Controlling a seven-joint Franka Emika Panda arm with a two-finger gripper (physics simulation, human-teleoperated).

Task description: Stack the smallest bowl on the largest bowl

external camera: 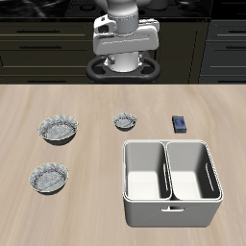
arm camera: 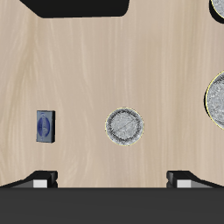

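The smallest bowl (external camera: 126,121), tiny, speckled and dark-rimmed, sits on the table near the middle; it also shows in the wrist view (arm camera: 125,127). The largest bowl (external camera: 58,129), wide and deep with a dark outer wall, stands apart from it at the same depth; only part of it shows in the wrist view (arm camera: 217,101). My gripper (external camera: 125,43) hangs high over the table's back edge, farther back than the smallest bowl. In the wrist view the gripper (arm camera: 111,179) is open and empty, its fingertips (arm camera: 39,179) wide apart.
A paler, shallower wide bowl (external camera: 48,177) sits nearer the front edge, in front of the largest bowl. A white two-compartment bin (external camera: 170,207) stands near the front. A small dark blue box (external camera: 180,123) lies beside the smallest bowl, also in the wrist view (arm camera: 44,125).
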